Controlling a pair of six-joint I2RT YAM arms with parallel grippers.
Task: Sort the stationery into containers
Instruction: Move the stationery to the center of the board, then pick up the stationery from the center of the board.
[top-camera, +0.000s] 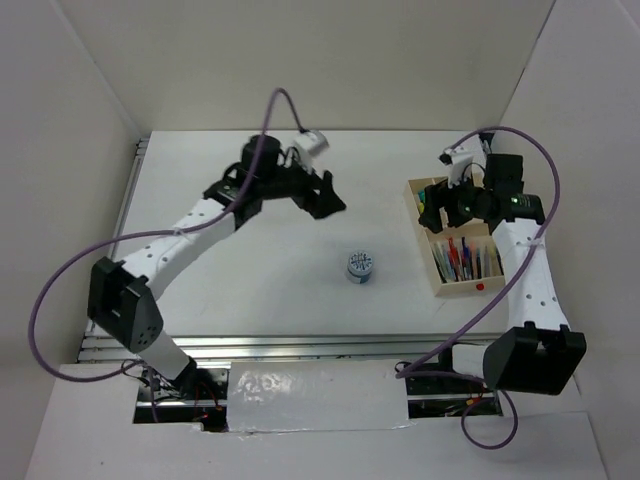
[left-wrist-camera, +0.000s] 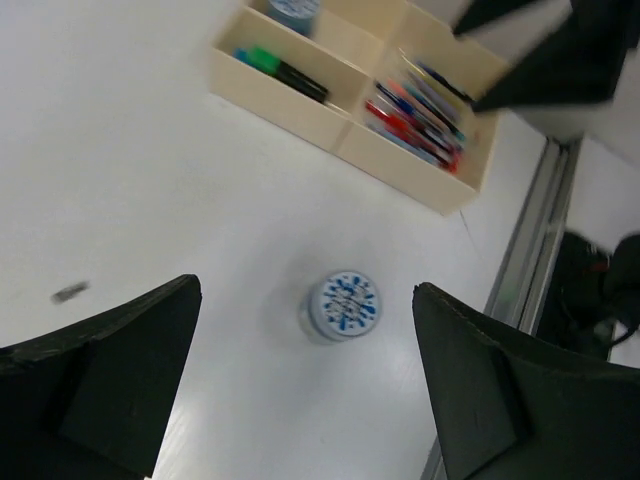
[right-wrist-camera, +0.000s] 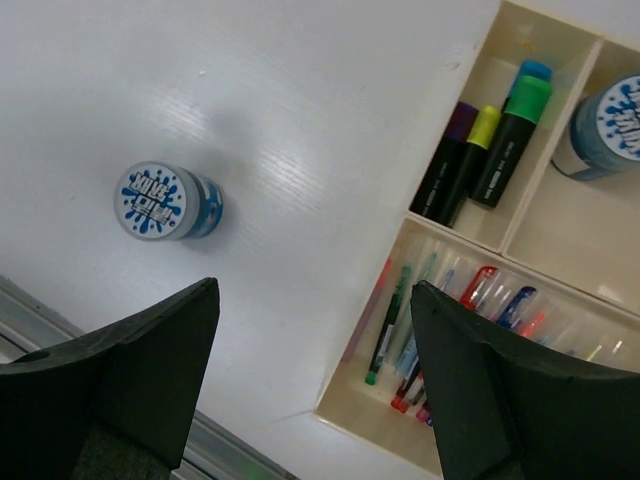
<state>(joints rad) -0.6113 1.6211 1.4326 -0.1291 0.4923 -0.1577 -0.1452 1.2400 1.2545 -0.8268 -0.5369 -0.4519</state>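
Observation:
A small round blue-white pot (top-camera: 361, 266) stands alone on the white table; it also shows in the left wrist view (left-wrist-camera: 343, 305) and the right wrist view (right-wrist-camera: 160, 200). The pale wooden tray (top-camera: 462, 290) at the right holds pens (right-wrist-camera: 470, 320), black highlighters (right-wrist-camera: 490, 150) and a second pot (right-wrist-camera: 610, 125), each kind in its own compartment. My left gripper (top-camera: 325, 197) is open and empty, high above the table behind and left of the loose pot. My right gripper (top-camera: 440, 205) is open and empty above the tray's left edge.
White walls enclose the table at the back and sides. A metal rail (top-camera: 330, 345) runs along the near edge. A small grey speck (left-wrist-camera: 70, 292) lies on the table left of the loose pot. The tray (left-wrist-camera: 290, 105) sits near the right wall.

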